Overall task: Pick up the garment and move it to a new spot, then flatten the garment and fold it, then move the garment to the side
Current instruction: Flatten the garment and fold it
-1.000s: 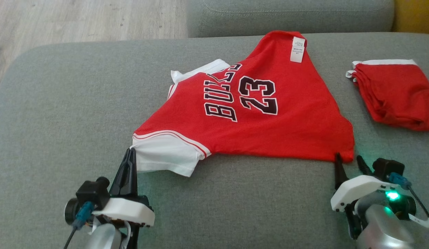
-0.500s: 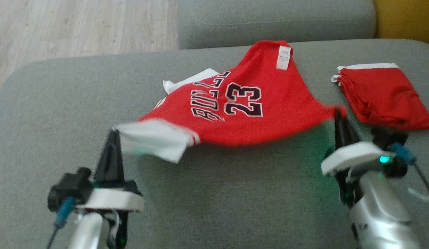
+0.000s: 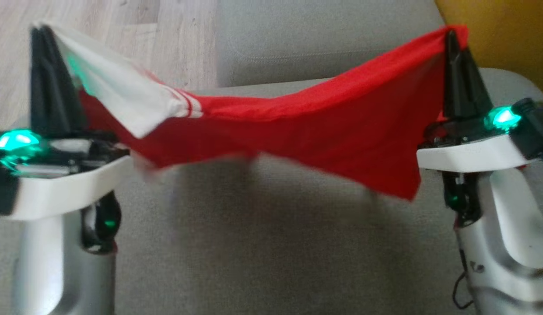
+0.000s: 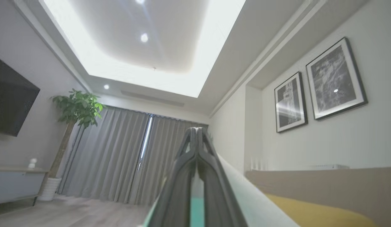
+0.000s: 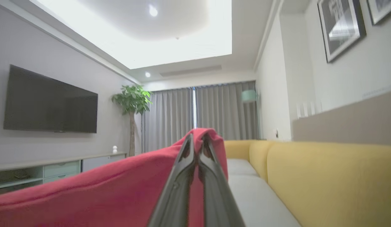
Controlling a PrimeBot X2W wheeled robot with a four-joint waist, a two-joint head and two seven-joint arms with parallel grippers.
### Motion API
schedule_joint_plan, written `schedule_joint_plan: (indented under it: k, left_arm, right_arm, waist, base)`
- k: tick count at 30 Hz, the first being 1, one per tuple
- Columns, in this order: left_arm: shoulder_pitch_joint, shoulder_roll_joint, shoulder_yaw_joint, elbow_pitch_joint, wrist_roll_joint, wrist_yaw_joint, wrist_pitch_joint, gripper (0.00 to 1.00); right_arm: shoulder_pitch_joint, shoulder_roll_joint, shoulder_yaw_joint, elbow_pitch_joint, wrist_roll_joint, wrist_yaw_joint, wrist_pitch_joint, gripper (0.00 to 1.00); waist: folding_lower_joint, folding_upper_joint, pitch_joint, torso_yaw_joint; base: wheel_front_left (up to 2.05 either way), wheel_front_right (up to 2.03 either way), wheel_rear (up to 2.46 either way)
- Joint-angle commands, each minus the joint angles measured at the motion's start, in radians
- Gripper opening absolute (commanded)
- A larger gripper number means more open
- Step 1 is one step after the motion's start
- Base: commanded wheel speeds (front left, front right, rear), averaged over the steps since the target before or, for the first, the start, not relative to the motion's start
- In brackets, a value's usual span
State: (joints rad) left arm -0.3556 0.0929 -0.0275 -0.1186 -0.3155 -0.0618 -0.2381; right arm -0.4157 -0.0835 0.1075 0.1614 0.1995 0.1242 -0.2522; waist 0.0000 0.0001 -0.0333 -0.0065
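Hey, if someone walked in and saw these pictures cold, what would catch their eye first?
The red garment, hanging in mid-air like a hammock across the head view, above the grey sofa cushion. The left claw pinches its white sleeve at upper left and the right claw grips its other end at upper right, both shut on the cloth.

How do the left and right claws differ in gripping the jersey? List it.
The dark two-fingered left claw pinches the red fabric jersey's white sleeve; the right claw pinches a red corner. Red cloth caps the right claw's tips; white cloth runs beside the left claw's. Both shut, pointing up.
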Motion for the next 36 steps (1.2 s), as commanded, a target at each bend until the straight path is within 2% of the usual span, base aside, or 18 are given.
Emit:
schedule_joint_plan:
  k: [1, 7, 11, 14, 16, 19, 23, 27, 32, 36]
  left_arm:
    - [-0.058, 0.031, 0.043, -0.08, -0.014, 0.0, 0.025, 0.0]
    - [-0.076, 0.069, 0.063, -0.282, -0.042, 0.031, 0.201, 0.0]
    - [-0.089, 0.086, 0.063, -0.371, -0.064, 0.051, 0.316, 0.0]
    - [-0.11, 0.115, 0.062, -0.354, -0.072, 0.052, 0.395, 0.0]
    - [-0.128, 0.152, 0.045, -0.311, -0.069, 0.032, 0.455, 0.0]
    - [-0.192, 0.161, 0.038, -0.234, -0.109, 0.016, 0.497, 0.0]
    - [-0.36, 0.215, 0.053, -0.045, -0.129, -0.016, 0.496, 0.0]
    - [-0.591, 0.291, 0.025, 0.184, -0.1, -0.049, 0.434, 0.0]
    - [-0.889, 0.312, -0.005, 0.445, -0.08, -0.061, 0.288, 0.0]
    - [-1.028, 0.298, -0.024, 0.61, -0.084, -0.065, 0.172, 0.0]
  right_arm:
    - [-0.038, -0.014, 0.031, -0.075, -0.002, 0.007, 0.003, 0.0]
    - [0.003, -0.052, 0.058, -0.272, 0.003, 0.007, 0.094, 0.0]
    - [0.018, -0.039, 0.03, -0.373, 0.003, 0.007, 0.174, 0.0]
    - [0.01, -0.019, 0.011, -0.404, -0.002, 0.007, 0.238, 0.0]
    - [-0.005, -0.019, 0.003, -0.391, -0.049, 0.007, 0.297, 0.0]
    - [-0.068, -0.008, 0.006, -0.363, -0.069, 0.007, 0.344, 0.0]
    - [-0.252, -0.04, 0.051, -0.243, -0.11, 0.007, 0.353, 0.0]
    - [-0.511, -0.043, 0.071, -0.012, -0.117, 0.007, 0.308, 0.0]
    - [-0.839, -0.033, 0.024, 0.284, -0.196, 0.007, 0.172, 0.0]
    - [-0.983, -0.017, -0.052, 0.454, -0.273, 0.007, 0.057, 0.0]
  waist:
    - [0.0, -0.0001, -0.01, -0.004]
    - [0.0, -0.0001, -0.023, -0.003]
    - [0.0, -0.0001, -0.01, 0.0]
    - [0.0, -0.0001, 0.016, 0.002]
    - [0.0, -0.0001, 0.049, 0.004]
    - [0.0, -0.0001, 0.132, 0.012]
    - [0.0, -0.0001, 0.267, 0.015]
    - [0.0, -0.0001, 0.383, 0.013]
    - [0.0, -0.0001, 0.463, 0.035]
    - [0.0, -0.0001, 0.481, 0.056]
  base:
    - [0.0, 0.0, 0.0]
    - [0.0, 0.0, 0.0]
    - [0.0, 0.0, 0.0]
    - [0.0, 0.0, 0.0]
    - [0.0, 0.0, 0.0]
    - [0.0, 0.0, 0.0]
    - [0.0, 0.0, 0.0]
    - [0.0, 0.0, 0.0]
    - [0.0, 0.0, 0.0]
    - [0.0, 0.0, 0.0]
